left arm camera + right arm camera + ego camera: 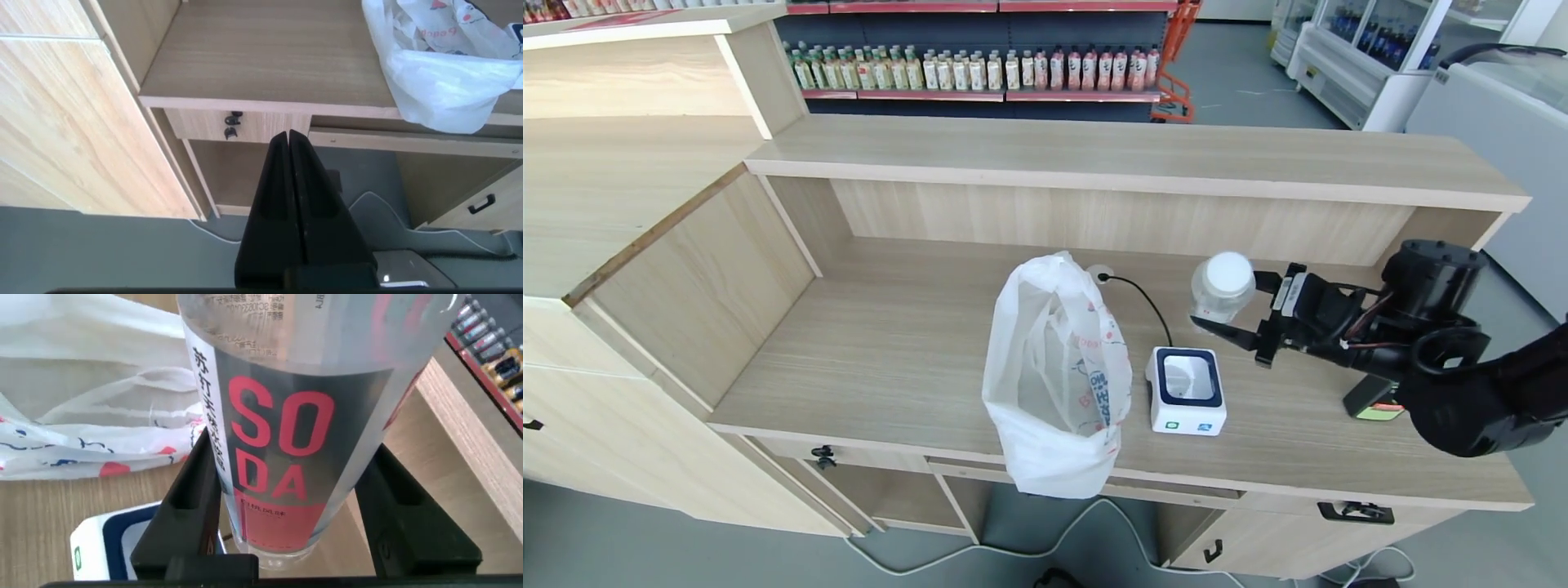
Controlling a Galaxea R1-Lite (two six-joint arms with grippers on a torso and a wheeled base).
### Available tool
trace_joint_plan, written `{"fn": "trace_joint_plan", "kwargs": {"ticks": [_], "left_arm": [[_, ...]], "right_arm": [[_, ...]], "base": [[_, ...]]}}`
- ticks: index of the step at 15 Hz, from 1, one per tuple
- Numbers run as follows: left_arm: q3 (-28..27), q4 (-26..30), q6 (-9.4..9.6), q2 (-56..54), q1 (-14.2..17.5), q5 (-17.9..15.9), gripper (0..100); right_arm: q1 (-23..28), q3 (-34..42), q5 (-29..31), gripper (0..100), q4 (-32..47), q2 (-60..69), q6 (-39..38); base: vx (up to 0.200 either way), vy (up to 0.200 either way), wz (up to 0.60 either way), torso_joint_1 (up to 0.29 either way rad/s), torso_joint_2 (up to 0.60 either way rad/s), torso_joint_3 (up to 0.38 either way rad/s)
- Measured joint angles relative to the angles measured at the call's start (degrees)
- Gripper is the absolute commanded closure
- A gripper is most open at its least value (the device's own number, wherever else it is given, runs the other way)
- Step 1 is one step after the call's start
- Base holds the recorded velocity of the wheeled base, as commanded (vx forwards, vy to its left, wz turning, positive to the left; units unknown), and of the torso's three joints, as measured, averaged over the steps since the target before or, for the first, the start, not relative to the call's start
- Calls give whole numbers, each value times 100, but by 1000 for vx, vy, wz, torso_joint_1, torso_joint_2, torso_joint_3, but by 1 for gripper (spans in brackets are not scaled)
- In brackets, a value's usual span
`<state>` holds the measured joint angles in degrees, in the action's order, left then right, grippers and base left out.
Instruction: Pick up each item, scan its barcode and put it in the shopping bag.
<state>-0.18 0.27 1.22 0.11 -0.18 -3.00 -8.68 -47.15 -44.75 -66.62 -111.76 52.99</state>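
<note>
Bottle (1221, 286) sits in the right gripper (1225, 302), fingers (192, 498) clamped on both sides of it, just behind the scanner (1186, 388) and slightly to its right. I'd say it's early days: no scan yet, nothing bagged as far as I can tell. The bag (1054, 384) stands just left of the scanner on the tabletop (890, 351), but I can't see its bottom. A dark item (1372, 402) right of the scanner is mostly hidden under the arm. The left gripper (288, 140), fingers pressed together and empty, is higher than the tabletop edge, well left of the scanner.
</note>
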Motion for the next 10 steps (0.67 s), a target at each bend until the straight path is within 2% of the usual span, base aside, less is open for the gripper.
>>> {"fn": "trace_joint_plan", "kwargs": {"ticks": [3, 10], "left_arm": [[0, -2, 0, 0, 7, 0, 100], [0, 0, 0, 0, -2, 2, 100]], "right_arm": [[168, -56, -141, 100, -191, -354, 119], [161, -257, -218, 100, -255, -817, 260]], "base": [[0, 0, 0, 0, 0, 0], [0, 0, 0, 0, 0, 0]]}}
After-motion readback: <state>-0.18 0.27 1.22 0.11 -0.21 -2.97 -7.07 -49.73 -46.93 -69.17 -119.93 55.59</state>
